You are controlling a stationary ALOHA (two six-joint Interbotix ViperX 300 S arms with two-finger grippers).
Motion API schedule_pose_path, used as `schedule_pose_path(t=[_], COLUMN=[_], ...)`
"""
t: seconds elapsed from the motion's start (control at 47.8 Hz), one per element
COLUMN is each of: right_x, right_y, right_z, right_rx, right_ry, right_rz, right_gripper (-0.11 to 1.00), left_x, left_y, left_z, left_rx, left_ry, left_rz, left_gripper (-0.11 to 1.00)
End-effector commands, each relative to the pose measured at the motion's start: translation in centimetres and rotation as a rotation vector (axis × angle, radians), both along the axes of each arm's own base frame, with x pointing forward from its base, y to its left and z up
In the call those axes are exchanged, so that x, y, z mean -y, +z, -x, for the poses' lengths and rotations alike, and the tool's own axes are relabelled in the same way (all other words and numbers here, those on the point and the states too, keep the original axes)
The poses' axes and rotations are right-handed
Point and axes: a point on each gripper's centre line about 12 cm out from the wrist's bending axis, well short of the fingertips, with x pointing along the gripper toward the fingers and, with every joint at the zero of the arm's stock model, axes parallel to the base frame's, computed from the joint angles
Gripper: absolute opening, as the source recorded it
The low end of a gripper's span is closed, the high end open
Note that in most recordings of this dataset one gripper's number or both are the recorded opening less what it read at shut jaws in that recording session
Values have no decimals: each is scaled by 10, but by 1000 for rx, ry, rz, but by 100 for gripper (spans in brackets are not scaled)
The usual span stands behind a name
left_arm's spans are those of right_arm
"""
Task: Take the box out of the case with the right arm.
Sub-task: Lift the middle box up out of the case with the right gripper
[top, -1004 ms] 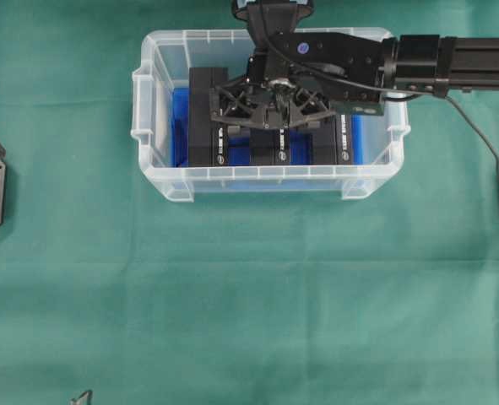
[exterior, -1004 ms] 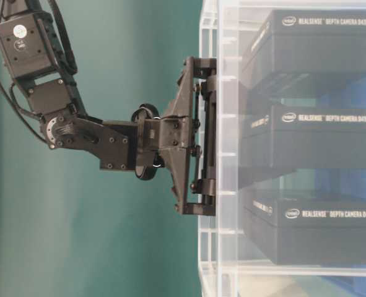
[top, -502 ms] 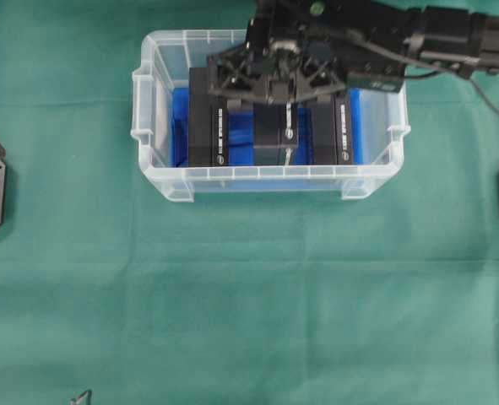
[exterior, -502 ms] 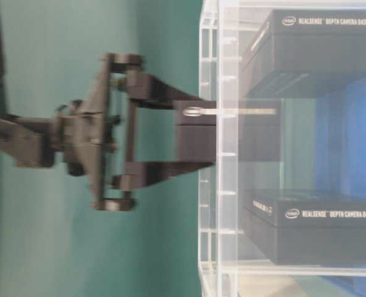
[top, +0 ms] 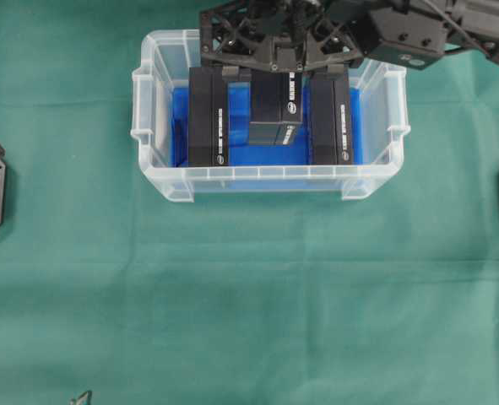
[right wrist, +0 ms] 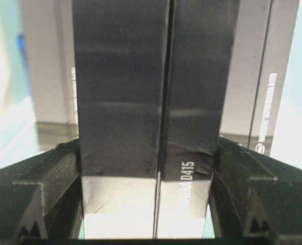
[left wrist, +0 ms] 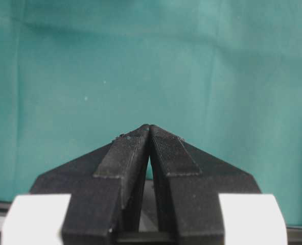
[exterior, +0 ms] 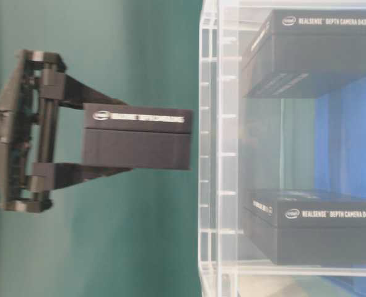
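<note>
box lifted clear of the case in the right gripper

the right gripper (exterior: 117,140) is clamped on a black box (exterior: 138,140), one finger pressed flat against each of its long sides. in the right wrist view the box fills the gap between the two fingers (right wrist: 48,178), its seam running up the middle and white lettering showing near the bottom. the table-level view, which is turned on its side, shows the whole box outside the clear wall of the case (exterior: 210,154), apart from the rim and touching nothing but the fingers. from overhead the held box (top: 274,110) hangs over the middle of the case (top: 160,181), between the two other black boxes that stand on the blue lining: one to the left (top: 207,118) and one to the right (top: 331,118). the right arm (top: 418,29) reaches in from the upper right of that view, its lattice frame over the far rim.

the left gripper (left wrist: 149,133) is away from all this; its fingertips meet at a point with only a thin slit behind them, holding nothing, above the bare green cloth (top: 249,304) that covers the table.
</note>
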Motion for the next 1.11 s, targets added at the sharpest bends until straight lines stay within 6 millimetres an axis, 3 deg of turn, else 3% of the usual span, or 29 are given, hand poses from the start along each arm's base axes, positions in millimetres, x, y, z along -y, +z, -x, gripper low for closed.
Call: schedule_pose_path(t=[0.0,1.088], right_x=[-3,-3], right_y=[40,41], right_z=[17,19], right_rx=[60,47], right_ry=[-8,-11], right_rz=[27,30], right_gripper=[65,65], left_x=[0,0], left_y=[7,7], left_z=[-1,-1], left_rx=[22,22], left_ry=[-2,-2], left_rz=[-2,-2], left_gripper=[2,2])
